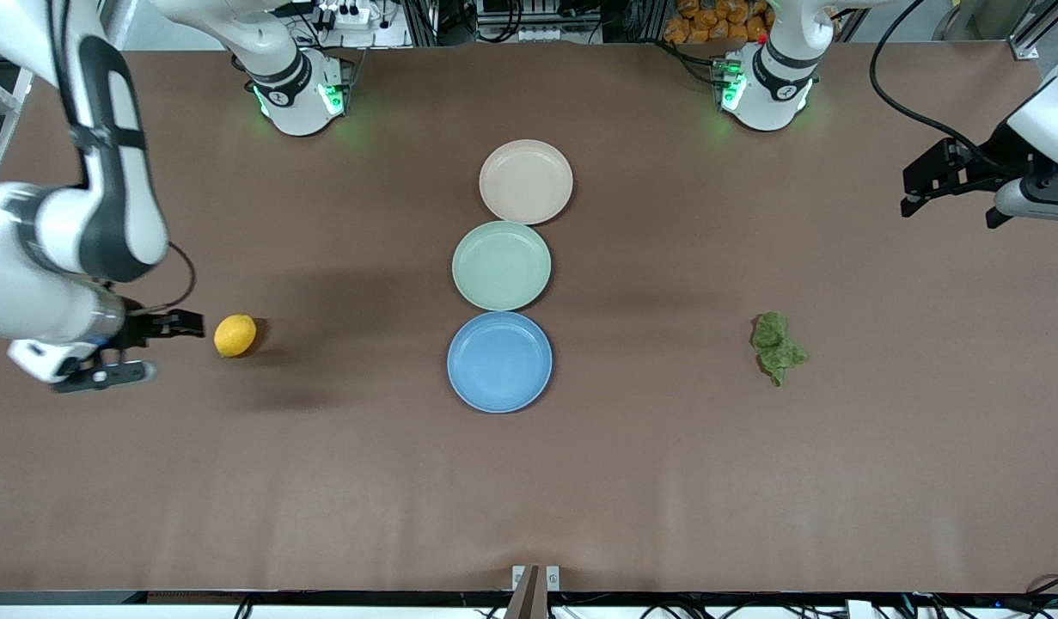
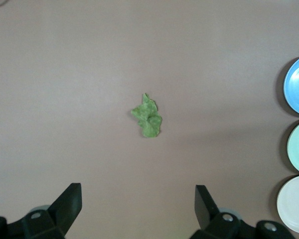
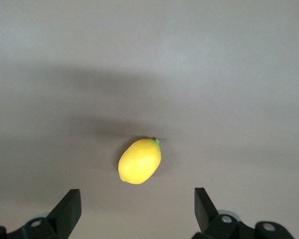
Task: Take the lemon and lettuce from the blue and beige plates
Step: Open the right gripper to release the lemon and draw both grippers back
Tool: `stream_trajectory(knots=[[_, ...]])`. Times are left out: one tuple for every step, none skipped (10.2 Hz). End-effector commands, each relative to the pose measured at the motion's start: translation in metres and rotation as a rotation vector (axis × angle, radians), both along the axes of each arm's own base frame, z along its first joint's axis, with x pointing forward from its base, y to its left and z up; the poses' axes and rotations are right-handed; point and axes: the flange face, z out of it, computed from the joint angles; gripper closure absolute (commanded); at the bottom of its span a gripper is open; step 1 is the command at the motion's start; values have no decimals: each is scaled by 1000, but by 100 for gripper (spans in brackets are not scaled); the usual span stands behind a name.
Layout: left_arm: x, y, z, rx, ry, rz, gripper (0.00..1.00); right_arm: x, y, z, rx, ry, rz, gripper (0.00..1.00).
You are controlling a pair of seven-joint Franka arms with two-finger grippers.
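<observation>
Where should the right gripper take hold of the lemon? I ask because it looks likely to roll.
Probably across its narrow middle, from above. The lemon lies on its side on the table, ends free. The open right gripper is beside it.

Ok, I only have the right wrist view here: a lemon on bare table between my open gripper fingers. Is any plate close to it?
Observer: No. The lemon lies on the table toward the right arm's end, well apart from the blue plate.
Operator: Anything on the plates?
Observer: Nothing. The blue plate, the green plate and the beige plate form a row at mid-table, the blue one nearest the front camera.
Operator: And the lettuce?
Observer: The lettuce lies on the table toward the left arm's end, not on a plate.
Operator: Where's the left gripper?
Observer: The left gripper is open, up at that end of the table, not over the lettuce. Your right gripper sits open beside the lemon.
</observation>
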Motion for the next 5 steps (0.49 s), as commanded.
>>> stream_trajectory(knots=[[-3, -5, 3, -22, 33, 54, 0, 8, -9, 72, -10, -30, 8, 0], [-3, -1, 3, -21, 34, 45, 0, 5, -7, 102, -8, -30, 1, 0], [-3, 1, 2, -16, 45, 4, 0, -2, -7, 126, -27, -37, -1, 0], [-3, 4, 3, -16, 46, -10, 0, -8, -4, 146, -48, -40, 13, 0], [-4, 6, 5, -15, 41, -19, 0, -16, 9, 161, -52, -13, 7, 0]])
